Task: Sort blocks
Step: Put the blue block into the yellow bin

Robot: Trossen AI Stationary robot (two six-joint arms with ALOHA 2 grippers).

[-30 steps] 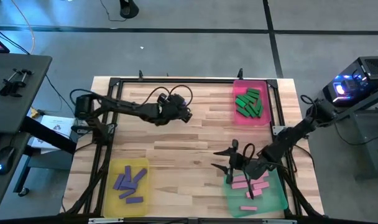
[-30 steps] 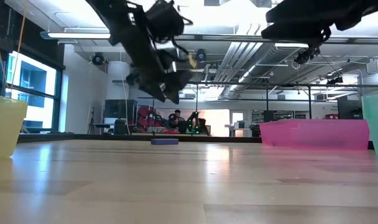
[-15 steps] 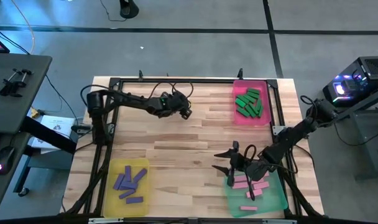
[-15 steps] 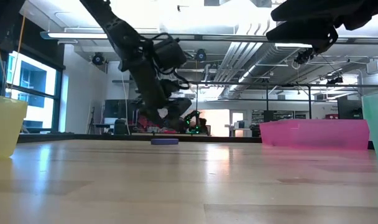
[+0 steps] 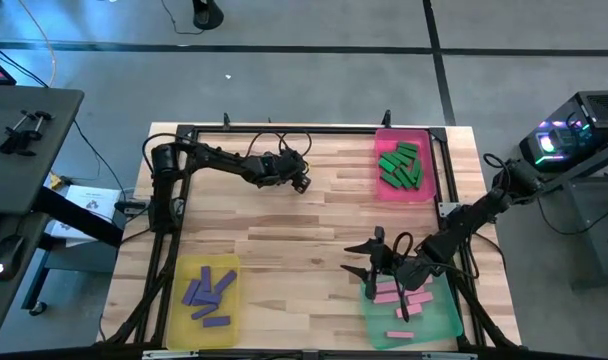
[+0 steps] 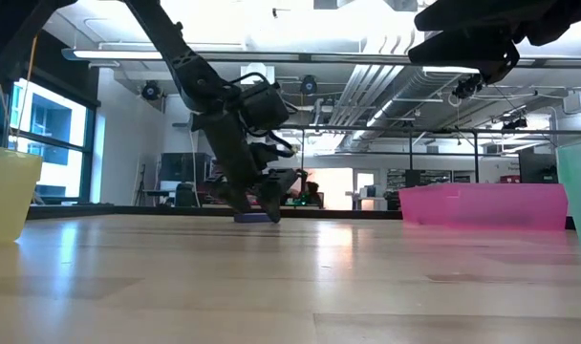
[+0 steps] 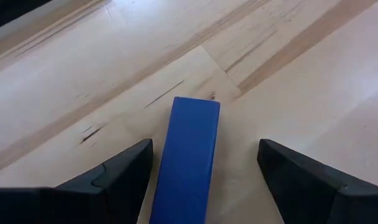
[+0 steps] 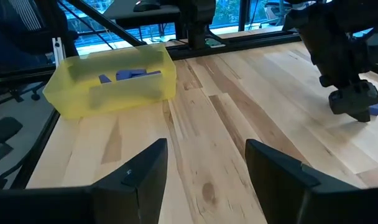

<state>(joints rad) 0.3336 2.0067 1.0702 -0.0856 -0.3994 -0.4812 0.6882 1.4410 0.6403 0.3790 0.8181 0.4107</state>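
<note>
lying flat on the bare wood surface (image 5: 284, 230), the last loose block (image 7: 186, 162) looks small, hard and light, so the left end effector (image 7: 204, 171), spread wide around it, should pinch its long sides.

Three trays: yellow tray (image 5: 174, 300), pink tray (image 5: 427, 165), green tray (image 5: 449, 320). Two arms. Purple blocks (image 5: 206, 292) in yellow: about six. Pink blocks (image 5: 399, 298) in green: about five.
</note>
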